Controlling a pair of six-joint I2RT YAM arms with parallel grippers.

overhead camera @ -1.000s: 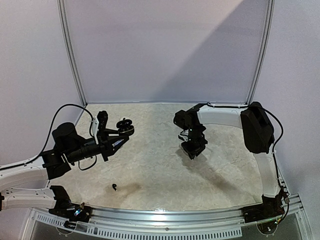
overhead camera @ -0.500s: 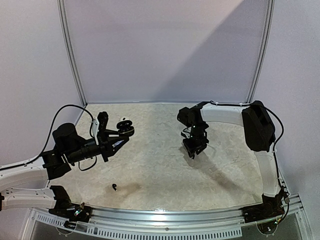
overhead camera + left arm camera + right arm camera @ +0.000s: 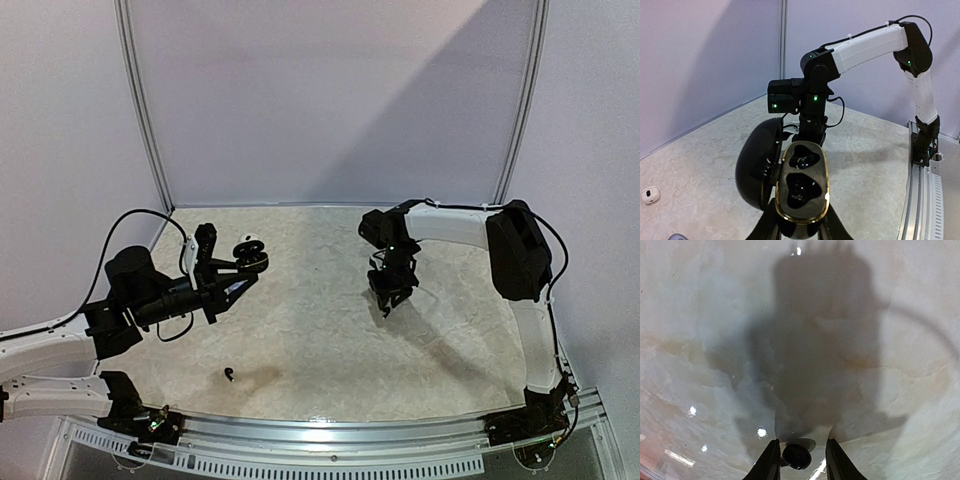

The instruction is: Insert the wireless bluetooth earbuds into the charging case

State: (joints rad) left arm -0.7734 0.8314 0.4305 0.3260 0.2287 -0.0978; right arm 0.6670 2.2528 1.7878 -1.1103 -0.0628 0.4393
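Note:
My left gripper (image 3: 228,287) is shut on a black charging case (image 3: 250,256) with a gold rim and holds it above the table with the lid swung open. In the left wrist view the case (image 3: 802,200) shows two dark wells, both looking empty, with my left gripper (image 3: 800,231) under it. My right gripper (image 3: 390,297) points down at the table. In the right wrist view it (image 3: 801,460) is open, and a black earbud (image 3: 797,456) lies between the fingers, against the left one. Another black earbud (image 3: 230,375) lies near the front edge. A small white rounded object lies on the table.
The marbled tabletop (image 3: 320,330) is walled by lilac panels behind and at the sides. The right arm (image 3: 865,45) reaches across, facing the held case. A metal rail (image 3: 350,425) runs along the near edge. A small grey object (image 3: 677,237) is cut off at the left wrist view's bottom edge.
The right wrist has shifted a little to the right and turned more upright over the same spot. The left arm and the case have not moved.

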